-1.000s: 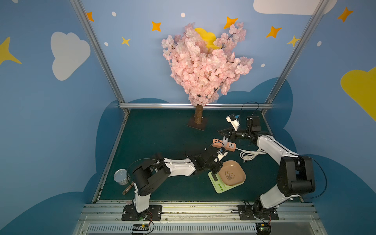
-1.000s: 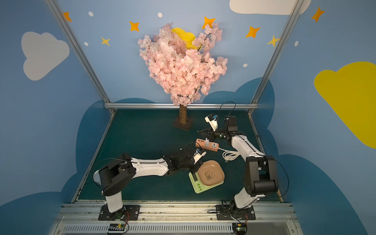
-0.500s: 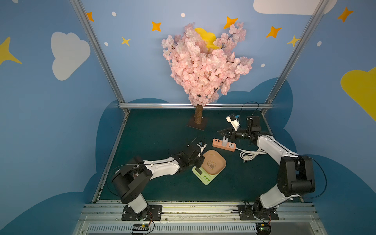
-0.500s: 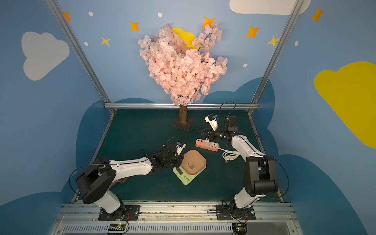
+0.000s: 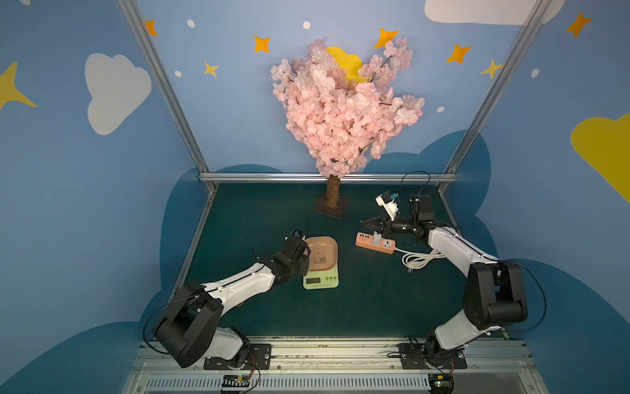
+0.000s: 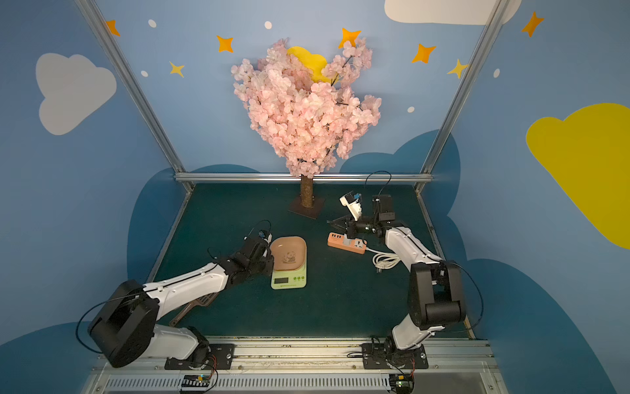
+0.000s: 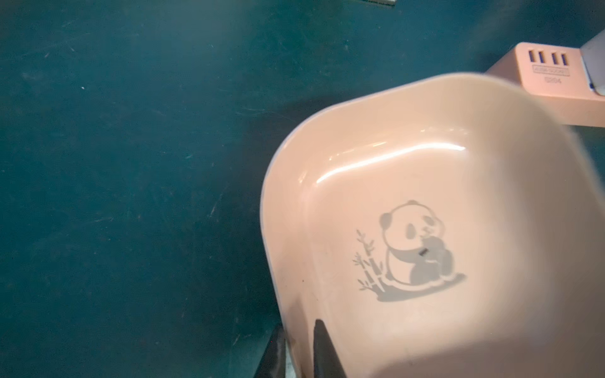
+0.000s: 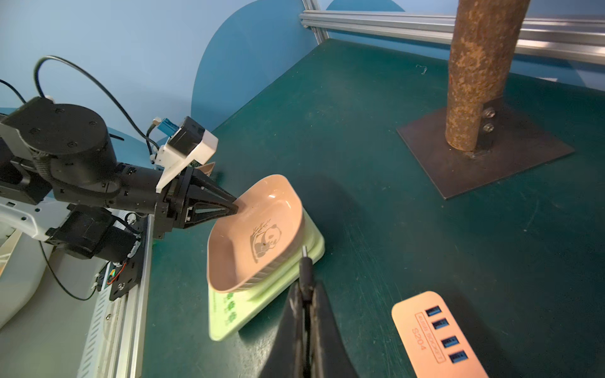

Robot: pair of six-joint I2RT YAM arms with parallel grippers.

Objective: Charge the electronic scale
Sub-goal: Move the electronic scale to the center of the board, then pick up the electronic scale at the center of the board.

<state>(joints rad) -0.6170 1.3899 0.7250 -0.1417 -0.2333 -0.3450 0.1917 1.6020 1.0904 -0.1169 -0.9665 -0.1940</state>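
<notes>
- Progress looks partway: the plug is in hand but not yet in the scale, so I judge the charging itself undone.
- The electronic scale (image 5: 320, 280), a small pale-green flat rectangle with a grey display, sits on the dark green table (image 5: 375, 307) near its middle, between the two arms. A pinkish-tan rounded-square tray with a panda print (image 5: 322, 254) rests on top.
- The left gripper (image 7: 299, 348) has its jaws narrowly parted astride the tray's rim, one finger inside and one outside. Whether they press it I cannot tell.
- The right gripper (image 8: 304, 296) is closed on a slim black charging plug (image 8: 306, 270). It hangs over an orange power strip (image 5: 375, 243), with the plug pointing towards the scale and well apart from it.
- A small white charger block (image 5: 376, 237) stands in that strip.
- Left to do, as I judge: carry the plug across and seat it in the scale's port, which no view shows.
</notes>
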